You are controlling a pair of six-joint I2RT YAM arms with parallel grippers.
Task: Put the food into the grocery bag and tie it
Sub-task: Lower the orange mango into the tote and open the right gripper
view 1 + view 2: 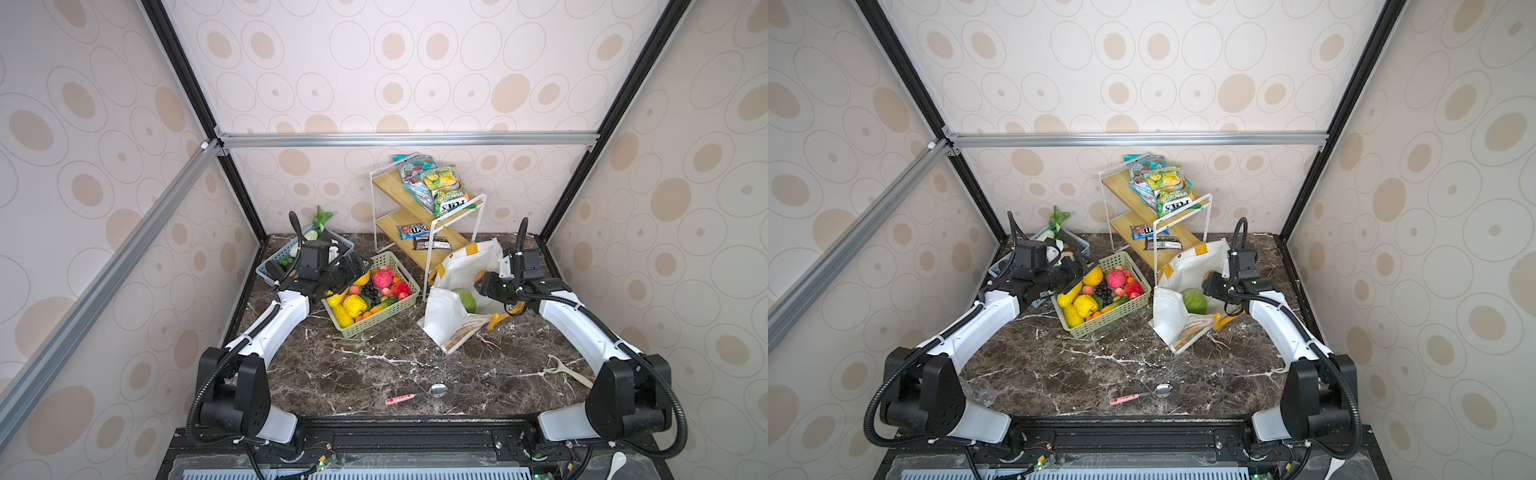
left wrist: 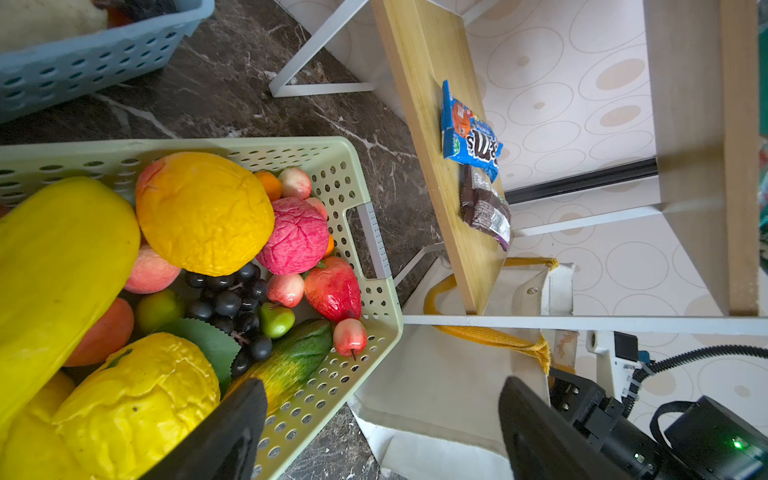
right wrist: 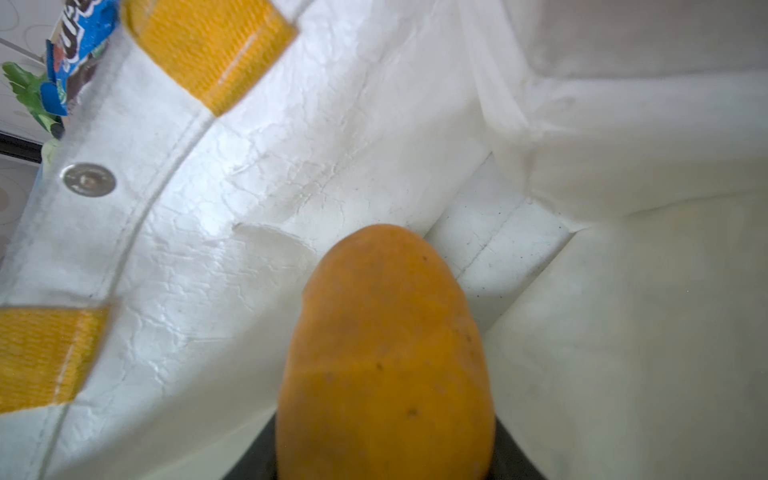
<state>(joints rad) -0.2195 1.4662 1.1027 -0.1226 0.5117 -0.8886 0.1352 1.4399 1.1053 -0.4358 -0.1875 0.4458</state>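
Over the open grocery bag, the right claw grips the orange-brown piece; the left claw stands open.

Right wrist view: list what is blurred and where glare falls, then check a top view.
In the right wrist view the orange oval fruit is soft, too near the lens; the yellow strap is smeared; glare whitens the crinkled inner wall of the grocery bag, yet its snap button reads clearly. In a top view the bag looks sharp and evenly lit.
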